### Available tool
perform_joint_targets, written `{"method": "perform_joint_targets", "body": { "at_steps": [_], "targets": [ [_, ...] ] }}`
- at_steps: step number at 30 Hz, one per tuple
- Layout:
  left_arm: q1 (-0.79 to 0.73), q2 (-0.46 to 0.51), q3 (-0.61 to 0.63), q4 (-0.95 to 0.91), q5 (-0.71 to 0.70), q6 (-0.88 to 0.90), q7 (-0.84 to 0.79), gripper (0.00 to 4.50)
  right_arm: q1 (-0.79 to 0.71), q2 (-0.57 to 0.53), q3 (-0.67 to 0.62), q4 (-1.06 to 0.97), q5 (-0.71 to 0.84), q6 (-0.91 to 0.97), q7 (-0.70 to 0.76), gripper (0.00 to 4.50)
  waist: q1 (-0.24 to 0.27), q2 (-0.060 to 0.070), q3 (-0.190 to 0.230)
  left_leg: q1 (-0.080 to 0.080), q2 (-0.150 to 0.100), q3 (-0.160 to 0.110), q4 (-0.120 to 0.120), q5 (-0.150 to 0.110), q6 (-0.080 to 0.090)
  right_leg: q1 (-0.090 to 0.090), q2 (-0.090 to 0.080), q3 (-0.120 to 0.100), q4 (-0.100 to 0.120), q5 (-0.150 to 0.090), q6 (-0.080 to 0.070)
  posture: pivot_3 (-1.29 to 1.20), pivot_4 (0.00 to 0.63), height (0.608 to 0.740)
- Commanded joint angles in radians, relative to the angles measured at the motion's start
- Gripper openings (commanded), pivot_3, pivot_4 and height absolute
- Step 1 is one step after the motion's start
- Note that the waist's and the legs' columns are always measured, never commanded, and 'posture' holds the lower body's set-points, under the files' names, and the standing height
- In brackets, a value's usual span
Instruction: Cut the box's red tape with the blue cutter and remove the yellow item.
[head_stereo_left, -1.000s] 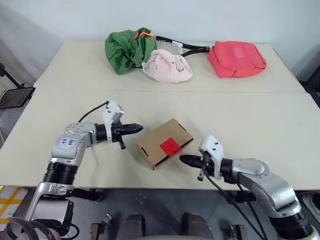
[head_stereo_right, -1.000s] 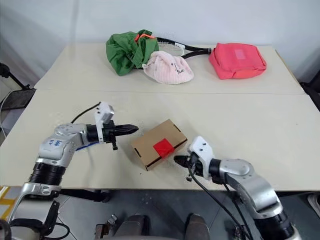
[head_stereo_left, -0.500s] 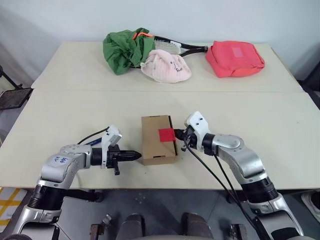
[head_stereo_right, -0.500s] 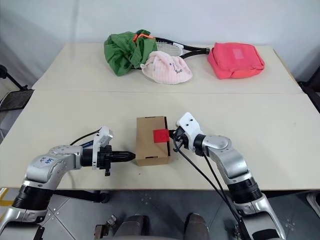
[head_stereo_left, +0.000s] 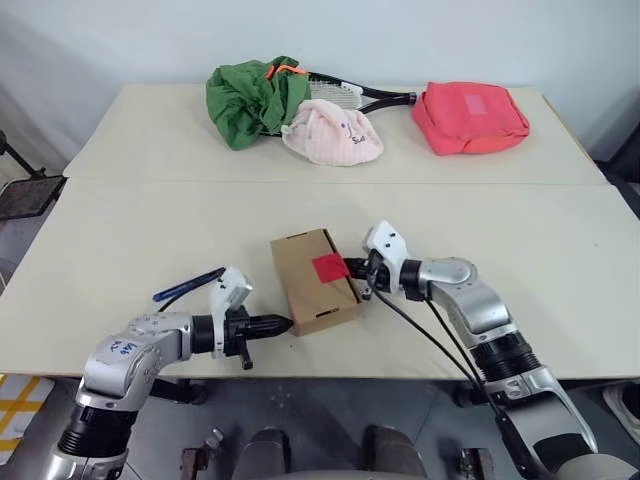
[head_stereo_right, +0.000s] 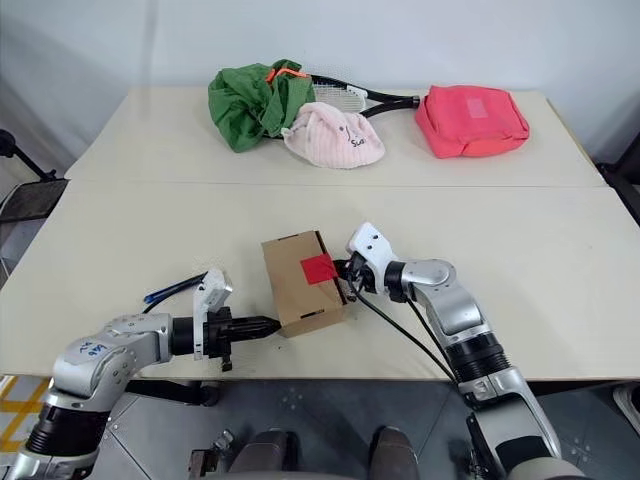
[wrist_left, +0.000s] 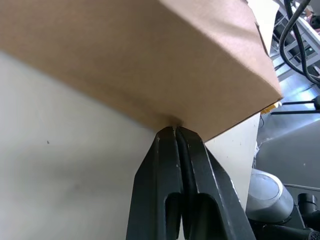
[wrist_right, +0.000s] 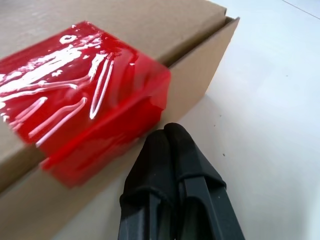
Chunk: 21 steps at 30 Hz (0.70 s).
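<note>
1. The box (head_stereo_left: 313, 279) sat near the front edge of the bench (head_stereo_left: 520, 260), its long axis running roughly front to back and turned slightly, with the red tape (head_stereo_left: 329, 267) folded over its right-hand top edge.
2. My left hand (head_stereo_left: 283, 323) had its two black fingers pressed together, holding nothing; their tip touched the box's near left bottom corner, as the left wrist view showed.
3. My right hand (head_stereo_left: 354, 271) was likewise closed and empty, its tip against the box's right side, just below the tape.
4. So the box lay pinched between the two hands, left hand at the near corner, right hand at the taped side.
5. The blue cutter (head_stereo_left: 188, 285) lay on the bench well to the left of the box, behind my left arm, its long axis slanting from near-left to far-right.
6. I judged the left hand far nearer to it; the cutter lay back and to the left of that hand, so that hand would have to pull off the box and open.
7. The yellow item was not visible; I took it to be inside the sealed box.
</note>
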Motion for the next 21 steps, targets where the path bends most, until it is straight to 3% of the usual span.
{"method": "perform_joint_targets", "body": {
  "at_steps": [1, 3, 4, 6, 9, 16, 20, 21],
  "targets": [
    [0.067, 0.061, 0.110, -0.043, -0.024, -0.068, -0.035, 0.08, 0.033, -0.087, -0.092, -0.083, 0.057, -0.018, 0.074, 0.00, 0.001, 0.000, 0.000, 0.000, 0.000, 0.000, 0.000, 0.000, 0.000, 0.000, 0.000, 0.000, 0.000, 0.000, 0.000, 0.00, 0.150, 0.740],
    [0.121, 0.093, 0.202, -0.032, -0.030, -0.149, -0.072, 0.08, 0.083, -0.167, -0.143, -0.153, 0.136, 0.069, 0.147, 0.00, 0.003, 0.000, 0.000, 0.000, 0.000, 0.000, 0.000, 0.000, 0.000, 0.000, 0.000, 0.000, -0.001, 0.000, 0.000, 0.00, 0.150, 0.740],
    [0.143, 0.102, 0.254, -0.026, -0.046, -0.169, -0.084, 0.00, 0.116, -0.211, -0.161, -0.191, 0.165, 0.080, 0.195, 0.38, 0.004, 0.000, 0.000, 0.000, 0.000, 0.000, -0.001, -0.001, 0.000, 0.000, 0.000, 0.000, -0.002, 0.000, 0.000, 0.00, 0.150, 0.740],
    [0.179, 0.112, 0.361, -0.015, -0.070, -0.216, -0.097, 0.38, 0.192, -0.267, -0.219, -0.254, 0.223, 0.059, 0.259, 0.89, 0.005, 0.000, 0.000, 0.000, 0.001, 0.000, -0.001, -0.001, 0.000, 0.000, 0.000, 0.000, -0.003, 0.000, 0.000, 0.00, 0.150, 0.740],
    [0.223, 0.156, 0.502, 0.042, -0.040, -0.300, -0.103, 1.16, 0.299, -0.271, -0.347, -0.373, 0.361, 0.044, 0.291, 1.95, 0.004, 0.000, 0.000, 0.000, 0.002, 0.002, 0.000, -0.002, 0.001, 0.001, 0.002, -0.001, -0.005, 0.000, 0.000, 0.00, 0.150, 0.740],
    [0.317, 0.279, 0.641, 0.339, 0.033, -0.454, -0.191, 3.39, 0.376, -0.188, -0.404, -0.620, 0.499, 0.052, 0.177, 4.43, 0.000, 0.001, 0.000, 0.004, 0.007, 0.007, -0.001, -0.006, -0.001, 0.000, 0.004, -0.001, -0.004, 0.000, -0.003, 0.00, 0.150, 0.740],
    [0.322, 0.345, 0.634, 0.496, 0.094, -0.552, -0.235, 4.48, 0.388, -0.150, -0.380, -0.687, 0.510, 0.043, 0.130, 4.50, 0.009, -0.001, 0.000, 0.003, 0.007, 0.008, 0.000, -0.008, 0.001, -0.001, 0.004, -0.001, -0.004, 0.000, -0.003, 0.00, 0.150, 0.740],
    [0.315, 0.355, 0.625, 0.511, 0.094, -0.558, -0.250, 4.48, 0.389, -0.147, -0.372, -0.696, 0.503, 0.035, 0.128, 4.50, 0.010, -0.001, 0.000, 0.003, 0.007, 0.008, 0.000, -0.008, 0.001, -0.001, 0.004, -0.001, -0.004, 0.000, -0.003, 0.00, 0.150, 0.740]
  ]
}}
